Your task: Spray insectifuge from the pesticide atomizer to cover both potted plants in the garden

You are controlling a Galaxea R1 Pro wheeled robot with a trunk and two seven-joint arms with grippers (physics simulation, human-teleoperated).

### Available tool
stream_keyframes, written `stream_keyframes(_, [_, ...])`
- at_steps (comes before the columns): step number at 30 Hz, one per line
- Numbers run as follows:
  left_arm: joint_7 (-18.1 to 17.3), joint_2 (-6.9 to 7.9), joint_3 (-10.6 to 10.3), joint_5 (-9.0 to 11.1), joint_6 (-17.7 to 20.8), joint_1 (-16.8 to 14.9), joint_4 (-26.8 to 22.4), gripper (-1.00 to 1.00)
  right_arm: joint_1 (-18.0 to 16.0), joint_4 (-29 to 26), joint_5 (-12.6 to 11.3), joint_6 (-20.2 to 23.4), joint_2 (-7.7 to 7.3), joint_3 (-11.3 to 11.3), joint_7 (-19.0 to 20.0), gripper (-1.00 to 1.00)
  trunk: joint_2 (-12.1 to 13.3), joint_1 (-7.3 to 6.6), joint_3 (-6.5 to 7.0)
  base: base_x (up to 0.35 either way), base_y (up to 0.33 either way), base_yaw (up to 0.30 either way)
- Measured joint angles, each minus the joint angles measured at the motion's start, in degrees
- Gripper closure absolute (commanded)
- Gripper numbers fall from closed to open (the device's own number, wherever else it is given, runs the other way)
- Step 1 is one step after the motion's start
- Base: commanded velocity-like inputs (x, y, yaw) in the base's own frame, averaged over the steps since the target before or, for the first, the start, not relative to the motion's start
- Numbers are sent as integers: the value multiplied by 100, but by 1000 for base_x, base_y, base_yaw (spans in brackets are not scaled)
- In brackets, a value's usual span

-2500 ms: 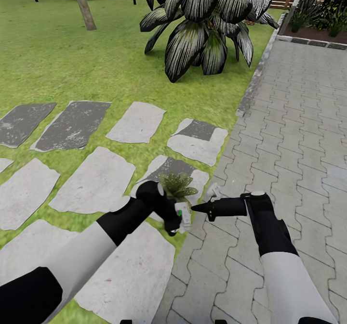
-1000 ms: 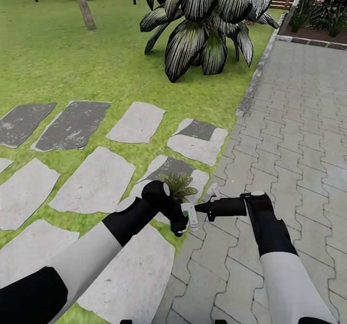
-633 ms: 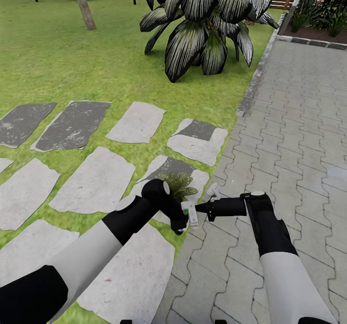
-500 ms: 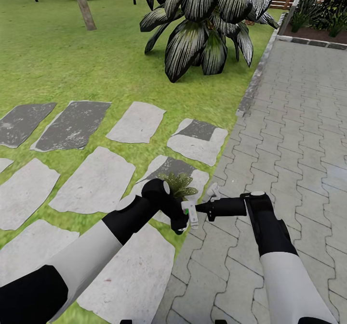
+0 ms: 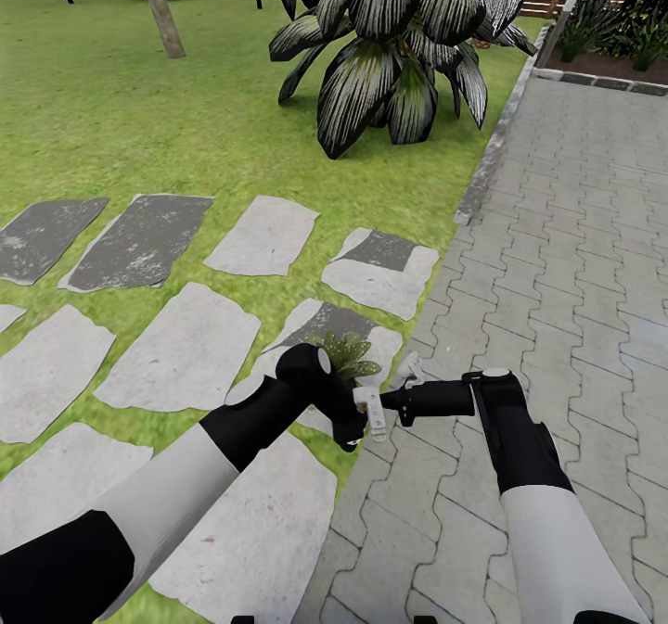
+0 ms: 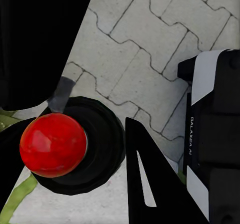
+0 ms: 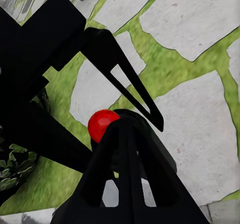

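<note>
In the head view, the left gripper [image 5: 369,417] and the right gripper [image 5: 394,401] meet tip to tip just near of a small potted plant [image 5: 345,355]. The left wrist view shows the pesticide atomizer [image 6: 60,146], red-knobbed, between the left jaws, which stand wide, so the knob should probably be centred before any squeeze. In the right wrist view the right jaws look narrow on the atomizer's black body, so they likely need to hold steady.

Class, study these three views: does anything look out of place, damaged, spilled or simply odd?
Nothing looks spilled or broken. One oddity: the left gripper and right gripper crowd nose to nose around one red-knobbed black object, probably the atomizer, right beside the small potted plant.
</note>
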Motion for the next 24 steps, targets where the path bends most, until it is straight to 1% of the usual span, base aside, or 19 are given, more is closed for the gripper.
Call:
stream_keyframes(12, [-4, 8, 7, 3, 1, -9, 17, 100, 0, 0, -3, -1, 0, 0, 2, 100, 0, 0, 0, 0, 0, 0])
stream_keyframes(24, [-33, 16, 36, 3, -42, 52, 9, 100, 0, 0, -3, -2, 0, 0, 6, 100, 0, 0, 0, 0, 0, 0])
